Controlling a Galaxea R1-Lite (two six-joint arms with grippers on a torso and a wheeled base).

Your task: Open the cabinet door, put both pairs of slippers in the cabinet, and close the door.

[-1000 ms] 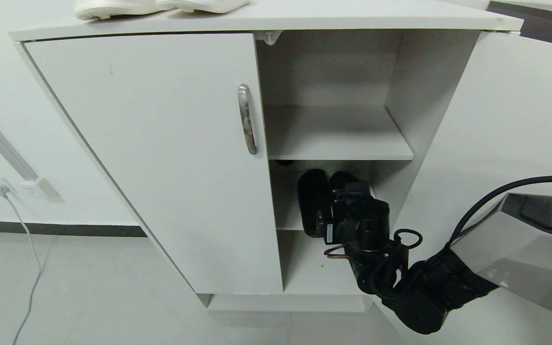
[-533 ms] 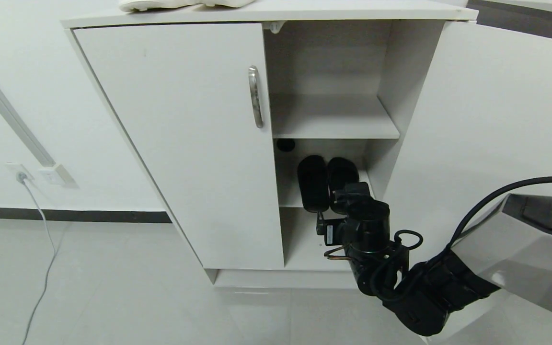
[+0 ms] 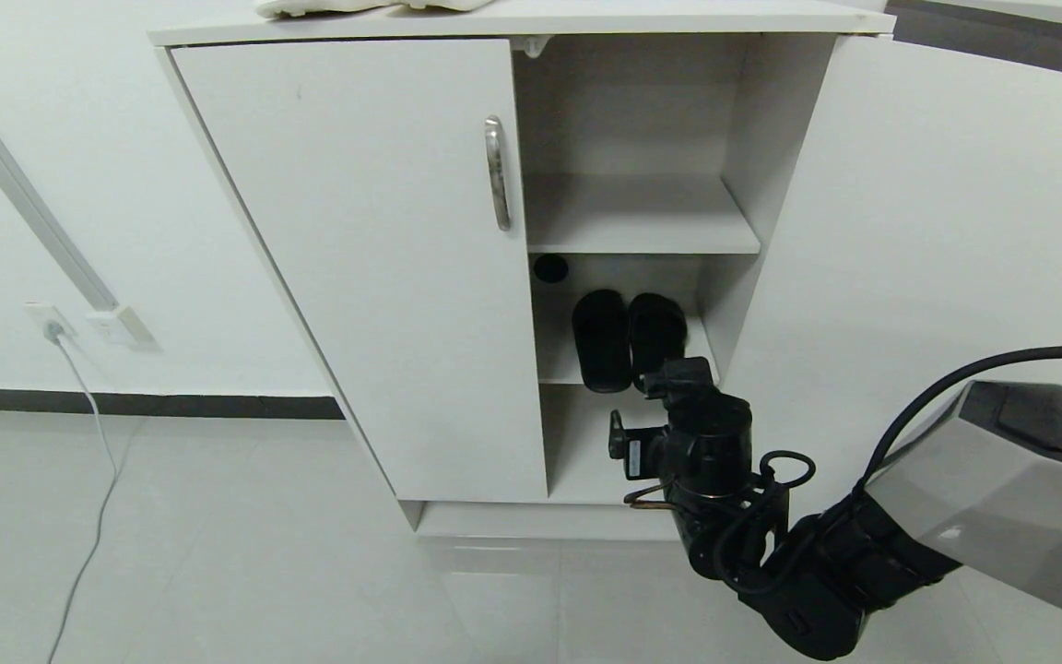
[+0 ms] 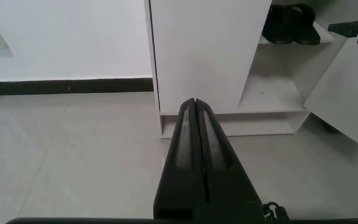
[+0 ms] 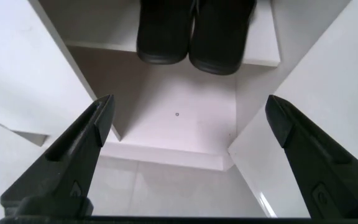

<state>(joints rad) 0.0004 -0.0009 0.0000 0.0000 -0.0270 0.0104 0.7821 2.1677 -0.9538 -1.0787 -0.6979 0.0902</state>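
Right gripper (image 5: 189, 102) has backed clear of the black slide slippers (image 3: 628, 337).
It is spread wide; the left gripper (image 4: 194, 102) is pressed together.

We read no text, no label, no number, no sign, on the white two-door cabinet (image 3: 356, 258) or elsewhere

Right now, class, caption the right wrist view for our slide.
Open right gripper facing black slippers resting on a cabinet shelf.

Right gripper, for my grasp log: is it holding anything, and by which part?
Nothing. The right gripper is open and empty; the black slippers lie on the cabinet shelf, apart from it.
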